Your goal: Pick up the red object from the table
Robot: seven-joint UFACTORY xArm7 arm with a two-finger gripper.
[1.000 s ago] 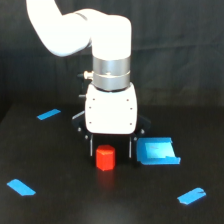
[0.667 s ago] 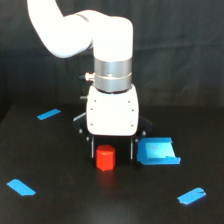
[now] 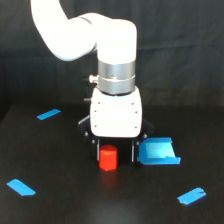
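Observation:
The red object (image 3: 107, 158) is a small red-orange block standing on the black table (image 3: 60, 165), just below the centre of the exterior view. My gripper (image 3: 114, 154) hangs straight down over it, open. Its dark fingers (image 3: 95, 149) stand low on either side of the block. The block sits nearer the finger on the exterior view's left, and I cannot tell whether it touches it. The gripper's white body hides the upper part of the fingers.
A blue square piece (image 3: 157, 151) lies right beside the finger on the exterior view's right. Blue tape strips are stuck to the table at the back left (image 3: 48, 114), front left (image 3: 21, 187) and front right (image 3: 191, 195).
The gripper has come down a little around the red block. The block itself has shifted a little to the exterior view's right.

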